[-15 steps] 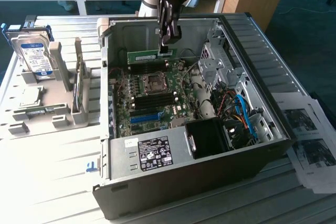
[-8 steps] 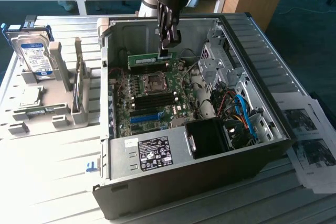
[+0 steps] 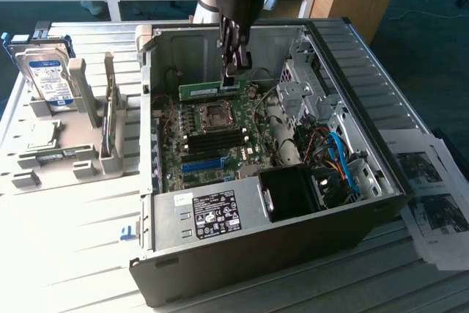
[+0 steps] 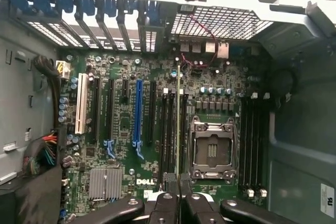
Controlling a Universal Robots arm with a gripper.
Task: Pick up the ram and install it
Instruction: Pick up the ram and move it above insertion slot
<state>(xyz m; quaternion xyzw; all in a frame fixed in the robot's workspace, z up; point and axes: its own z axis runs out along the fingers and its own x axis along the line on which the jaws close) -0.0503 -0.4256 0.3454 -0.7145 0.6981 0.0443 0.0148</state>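
The ram is a long thin green stick held level inside the open computer case, above the motherboard. My gripper comes down from above and is shut on the stick's end toward the exterior view's right. In the wrist view the ram shows edge-on as a thin green line running out from my gripper. It hangs over the black memory slots beside the CPU socket. The same slots lie below the stick in the exterior view.
A silver hard drive stands in a grey holder at the exterior view's left. Blue cables, a drive cage and a black fan shroud crowd the case's right side. Printed papers lie on the table.
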